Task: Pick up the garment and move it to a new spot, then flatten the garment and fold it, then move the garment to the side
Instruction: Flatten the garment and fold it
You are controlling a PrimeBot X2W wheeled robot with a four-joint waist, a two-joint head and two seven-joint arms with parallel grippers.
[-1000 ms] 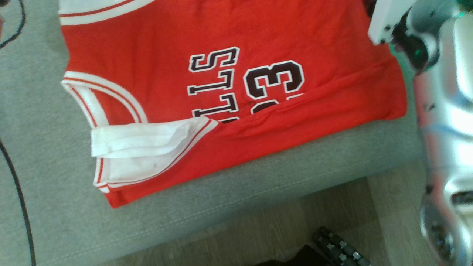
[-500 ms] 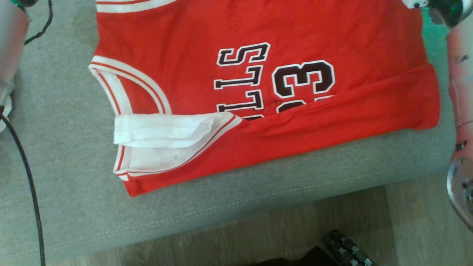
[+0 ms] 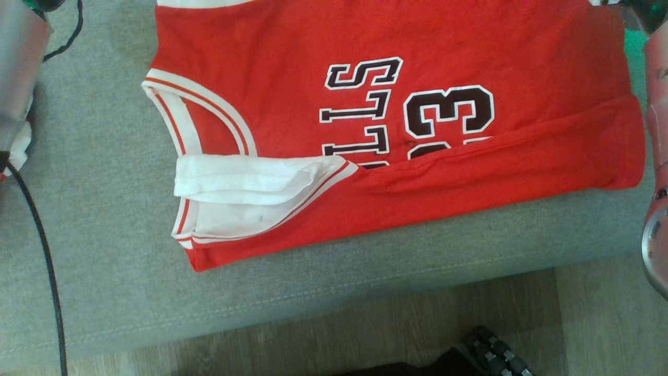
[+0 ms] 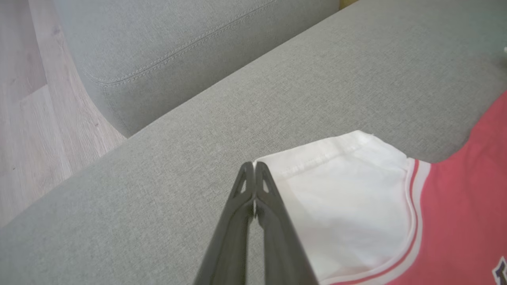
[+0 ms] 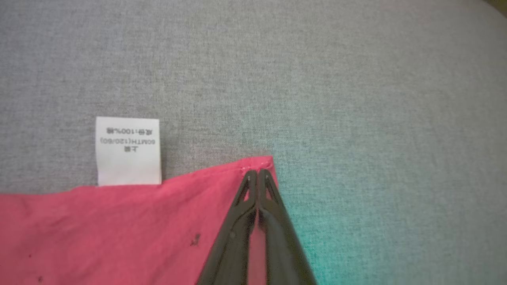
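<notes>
The garment [image 3: 365,68] is a red jersey with white sleeves and black lettering, lying flat on the grey sofa seat [image 3: 104,209]. Its near long edge is folded over. In the left wrist view my left gripper [image 4: 254,164] is shut at the corner of a white sleeve [image 4: 356,190], with a sliver of white cloth between the fingers. In the right wrist view my right gripper [image 5: 257,171] is shut on the corner of the red hem [image 5: 119,229], and red cloth shows between its fingers. A white care label [image 5: 128,150] sticks out from the hem.
My silver left arm [image 3: 18,62] stands at the upper left and my right arm [image 3: 656,156] along the right edge. A black cable [image 3: 42,245] runs down the sofa's left side. Wooden floor [image 3: 417,324] and a dark wheeled part [image 3: 496,355] lie below the seat's front edge.
The whole head picture has slid rightwards, so the camera has turned; the garment lies as before. My right gripper has gone from open to shut on the hem corner.
</notes>
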